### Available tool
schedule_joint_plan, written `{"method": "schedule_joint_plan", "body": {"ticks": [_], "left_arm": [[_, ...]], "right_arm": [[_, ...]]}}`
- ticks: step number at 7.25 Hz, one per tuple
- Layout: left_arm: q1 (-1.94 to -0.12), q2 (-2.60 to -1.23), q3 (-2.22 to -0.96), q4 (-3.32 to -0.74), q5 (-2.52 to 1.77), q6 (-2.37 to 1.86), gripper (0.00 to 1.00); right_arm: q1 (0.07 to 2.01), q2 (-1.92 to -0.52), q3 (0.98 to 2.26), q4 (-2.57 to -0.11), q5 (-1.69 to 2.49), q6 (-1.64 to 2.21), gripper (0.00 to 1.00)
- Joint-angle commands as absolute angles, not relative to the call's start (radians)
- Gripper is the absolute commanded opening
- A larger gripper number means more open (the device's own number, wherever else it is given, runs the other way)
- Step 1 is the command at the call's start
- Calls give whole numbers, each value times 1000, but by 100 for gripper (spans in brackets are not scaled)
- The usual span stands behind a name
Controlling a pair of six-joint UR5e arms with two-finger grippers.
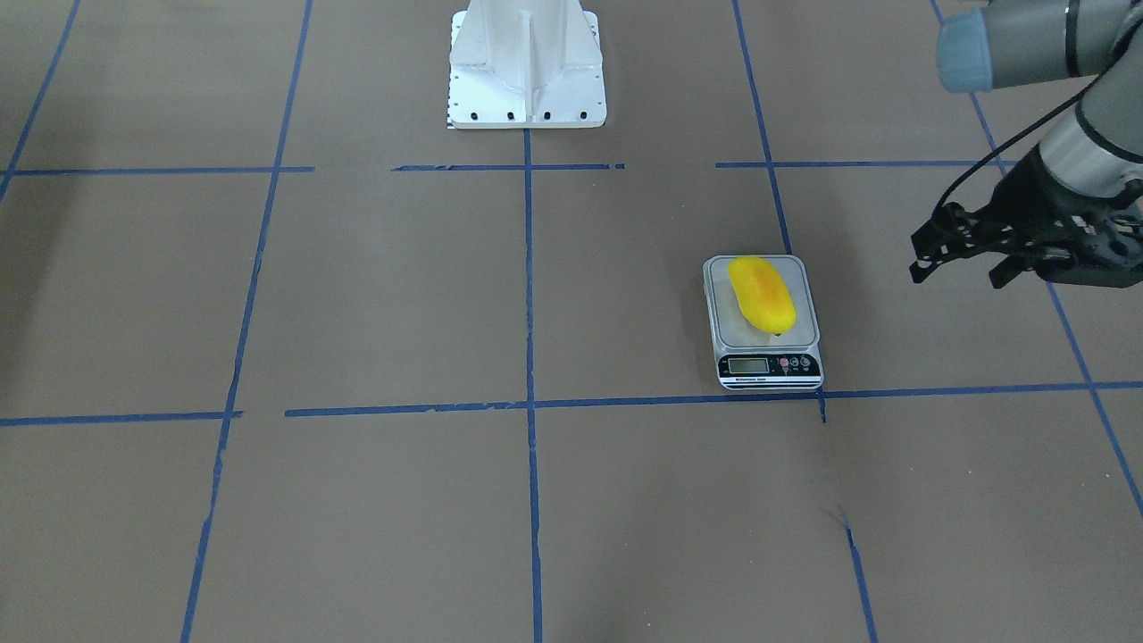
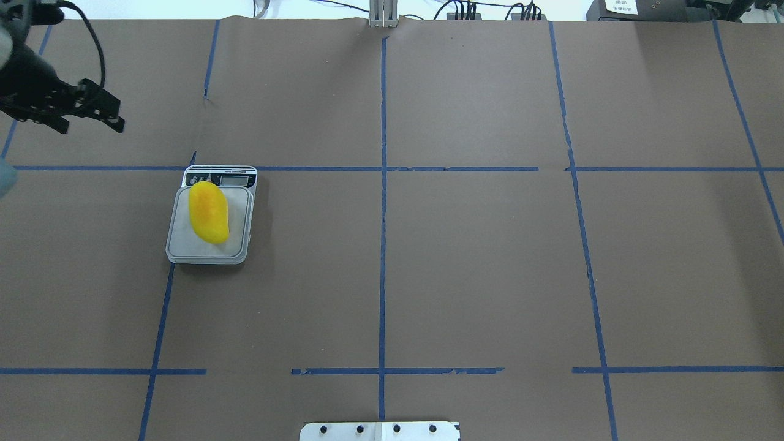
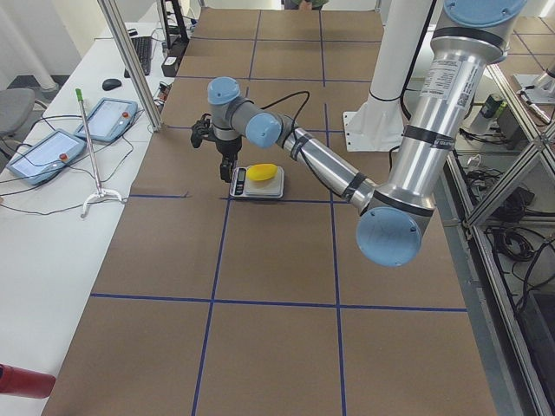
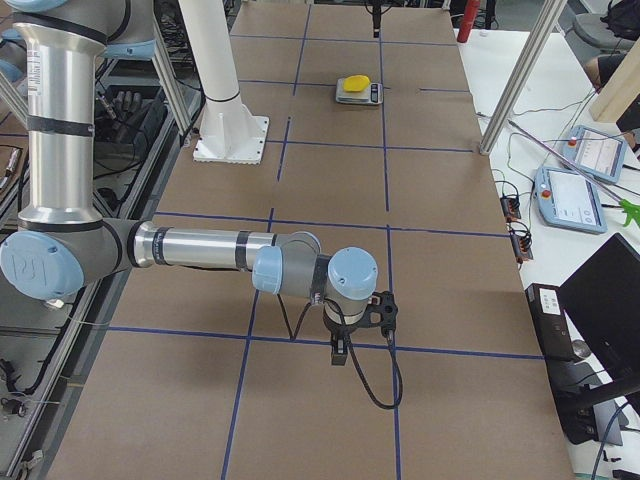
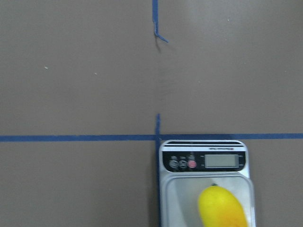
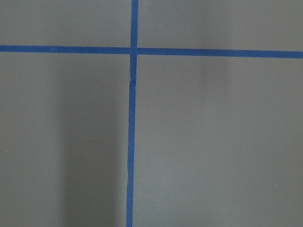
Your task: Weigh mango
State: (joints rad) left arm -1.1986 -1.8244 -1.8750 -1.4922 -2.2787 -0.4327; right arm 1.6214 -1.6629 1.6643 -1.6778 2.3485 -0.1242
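Observation:
The mango (image 1: pixel 761 293), bright yellow with an orange blush, lies lengthwise on the platform of a small grey digital scale (image 1: pixel 734 332). It also shows in the overhead view (image 2: pixel 208 212) on the scale (image 2: pixel 184 246), and partly in the left wrist view (image 5: pixel 222 209) below the scale's display panel (image 5: pixel 204 161). My left gripper (image 1: pixel 955 278) is open and empty. It hangs above the table, apart from the scale, on the robot's left, and also shows in the overhead view (image 2: pixel 92 128). My right gripper (image 4: pixel 340 350) shows only in the exterior right view, well above bare table far from the scale. It is open.
The table is brown paper with a grid of blue tape lines (image 2: pixel 383 184). The white robot base (image 1: pixel 527 80) stands at the middle of the robot's edge. A side bench with tablets (image 3: pixel 52 147) and a pole (image 3: pixel 130 61) runs along the operators' side.

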Motion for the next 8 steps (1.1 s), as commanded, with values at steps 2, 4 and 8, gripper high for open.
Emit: {"method": "schedule_joint_plan", "body": {"ticks": [2,4,8], "left_arm": [[-1409,-1683,-1722,-1560,-2283,79,100],[-1465,-1619,-1608,-1696,-2289,130,100],[-1508,-1571,-1583,-1724,-2376,111,100]], "right_arm": [[1621,-1663,1664,-1678,2349,-124,100],[1621,-1663,1664,-1678,2349,-124,100],[1621,-1664,1664,-1678,2349,-124,100]]}}
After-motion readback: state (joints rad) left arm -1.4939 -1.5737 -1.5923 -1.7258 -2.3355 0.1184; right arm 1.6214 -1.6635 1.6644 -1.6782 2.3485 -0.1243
